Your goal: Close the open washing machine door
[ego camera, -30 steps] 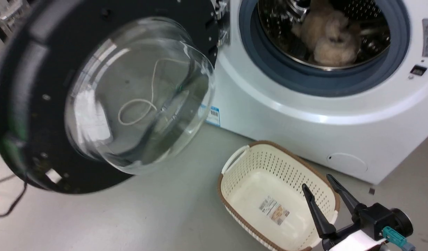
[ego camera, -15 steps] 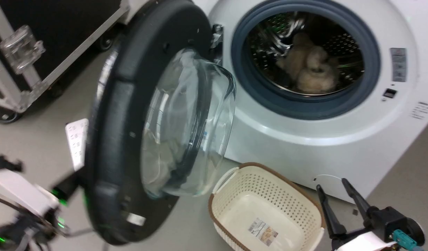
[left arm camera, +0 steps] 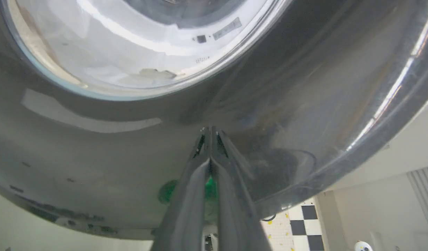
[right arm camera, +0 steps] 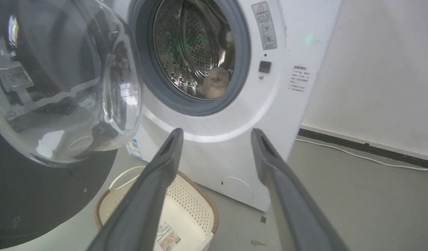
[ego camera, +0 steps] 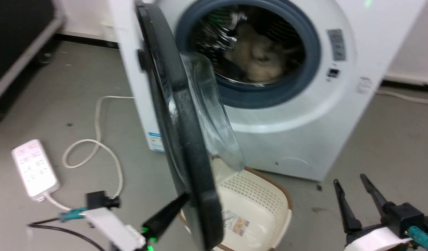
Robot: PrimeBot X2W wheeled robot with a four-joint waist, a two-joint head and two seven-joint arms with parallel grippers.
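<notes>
The washing machine door (ego camera: 186, 139) stands half open, edge-on to the head view, its clear glass bowl (ego camera: 217, 118) bulging toward the drum opening. My left gripper (ego camera: 182, 201) is shut, its tips against the door's outer face near the lower rim. In the left wrist view the closed fingertips (left arm camera: 210, 130) touch the glossy dark door (left arm camera: 130, 150). My right gripper (ego camera: 353, 188) hangs open at the lower right, apart from the door and holding nothing. In the right wrist view it (right arm camera: 216, 134) points at the white washer (right arm camera: 235, 146), with the door (right arm camera: 25, 195) at the left.
A cream perforated basket (ego camera: 266, 205) sits on the floor under the door's swing, in front of the washer (ego camera: 304, 132). Something beige and fluffy (ego camera: 255, 59) lies in the drum. A white power strip (ego camera: 32, 169) and its cable (ego camera: 95, 146) lie at the left.
The door has swung from wide open toward the washer and is now edge-on. My shut left gripper has moved along with it. The camera has swung right. The right gripper stays open.
</notes>
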